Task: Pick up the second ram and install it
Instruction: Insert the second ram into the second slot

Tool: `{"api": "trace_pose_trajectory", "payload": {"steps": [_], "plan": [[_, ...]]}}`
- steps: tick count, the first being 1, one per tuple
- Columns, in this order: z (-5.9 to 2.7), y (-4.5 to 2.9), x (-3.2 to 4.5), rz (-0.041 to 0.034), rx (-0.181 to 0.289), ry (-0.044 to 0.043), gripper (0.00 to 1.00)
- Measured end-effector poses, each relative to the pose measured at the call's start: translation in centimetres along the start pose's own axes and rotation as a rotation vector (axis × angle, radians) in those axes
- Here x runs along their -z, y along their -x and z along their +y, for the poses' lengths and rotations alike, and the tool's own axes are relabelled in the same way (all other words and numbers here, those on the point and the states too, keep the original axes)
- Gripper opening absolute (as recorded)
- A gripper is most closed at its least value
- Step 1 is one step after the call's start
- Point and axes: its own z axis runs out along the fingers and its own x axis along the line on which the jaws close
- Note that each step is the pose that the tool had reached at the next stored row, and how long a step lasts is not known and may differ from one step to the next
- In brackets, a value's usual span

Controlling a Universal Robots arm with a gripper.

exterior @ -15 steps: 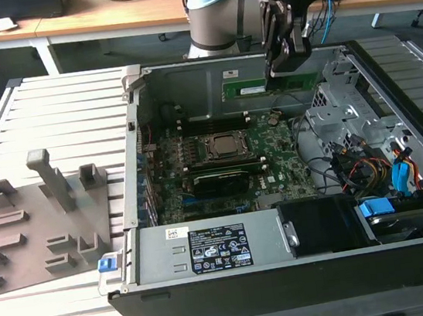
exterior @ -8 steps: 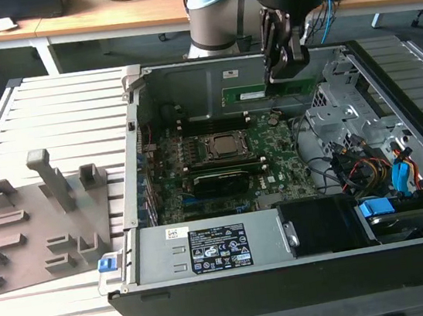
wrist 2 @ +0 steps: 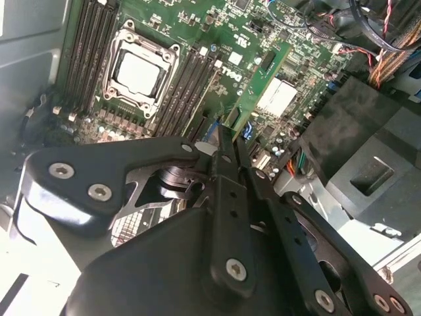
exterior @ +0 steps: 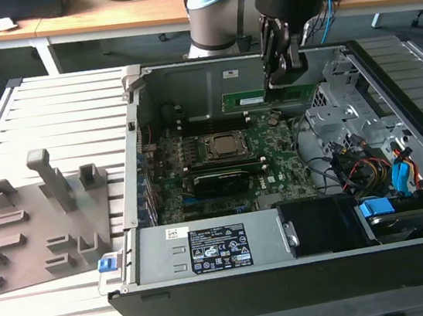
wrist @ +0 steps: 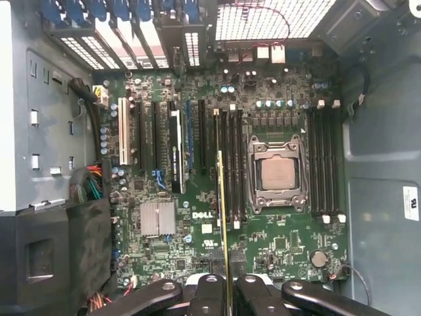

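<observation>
Big black metal computer case [exterior: 291, 288], lying open on a grey slatted metal table [exterior: 56, 100]. Inside, a large green motherboard [exterior: 274, 157] with the square silver processor socket [exterior: 228, 146] near its middle.

Black robot gripper [exterior: 283, 78], hanging over the motherboard, above the socket and a bit toward the exterior view's right. Closed tight on the second ram [exterior: 254, 98], a long, thin, flat green stick with small dark chips.

Stick up in the air, not touching the board. Seen edge-on in the first wrist view [wrist: 222, 217], lined up with the long black memory slots [wrist: 230, 164] just beside the socket [wrist: 276, 174]. Seen flat in the second wrist view [wrist 2: 253, 92], pinched near its middle by the gripper [wrist 2: 231, 141].

So: picking up looks done. Pushing the stick down into a slot beside the socket not yet done. Cannot tell which slot from here.

Flat grey plastic tray with little holders [exterior: 40, 219], outside the case, well apart from the socket, toward the exterior view's left.

Writing: a black-and-white label [exterior: 219, 254] on the grey metal box in the case, near the socket. A white sticker [wrist 2: 277, 94] on the stick. Another white sticker [wrist: 410, 203] on the case wall. White letters [wrist: 202, 215] on the board near the socket. Print not read off here.
</observation>
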Motion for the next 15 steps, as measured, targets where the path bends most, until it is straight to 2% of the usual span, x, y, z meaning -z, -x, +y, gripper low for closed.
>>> {"api": "trace_pose_trajectory", "payload": {"steps": [7, 15], "plan": [[0.01, 0.00, -0.75, 0.0000, 0.000, 0.0000, 0.14], [0.78, -0.04, -1.68, -0.0001, 0.000, 0.0000, 0.14]]}}
